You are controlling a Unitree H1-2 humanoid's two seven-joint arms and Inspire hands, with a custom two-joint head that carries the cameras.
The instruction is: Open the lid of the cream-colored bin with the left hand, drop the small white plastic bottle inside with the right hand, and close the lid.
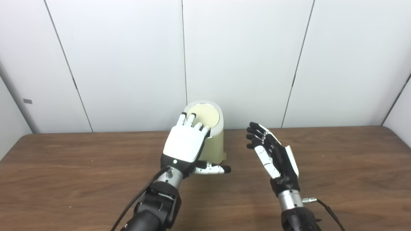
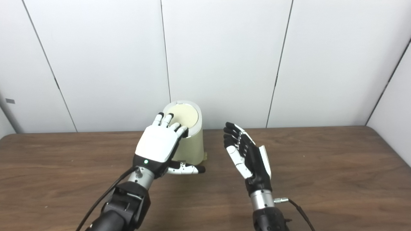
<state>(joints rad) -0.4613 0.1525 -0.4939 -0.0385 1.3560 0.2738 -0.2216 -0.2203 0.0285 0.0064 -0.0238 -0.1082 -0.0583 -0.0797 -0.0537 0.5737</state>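
The cream-colored bin (image 1: 214, 145) is standing upright at the far edge of the desk (image 1: 337, 166), close to the wall, its body tapering slightly toward the base. Its round lid (image 1: 205, 116) is sitting shut, a pale disc inside a lighter rim, tilting toward the camera. The small white plastic bottle is not showing in either view.

Cream bin (image 2: 192, 141) stands upright at far edge of wooden table (image 2: 337, 173), against white panel wall (image 2: 224, 57). Round lid (image 2: 182, 116) sits down in bin's pale rim. Left hand (image 2: 159, 144) lies palm-down at bin's near-left side, fingers (image 2: 166, 119) spread, tips resting on lid; thumb juts right across bin's base. Right hand (image 2: 247, 154) hovers right of bin, apart from it, palm facing bin, fingers apart, holding nothing.
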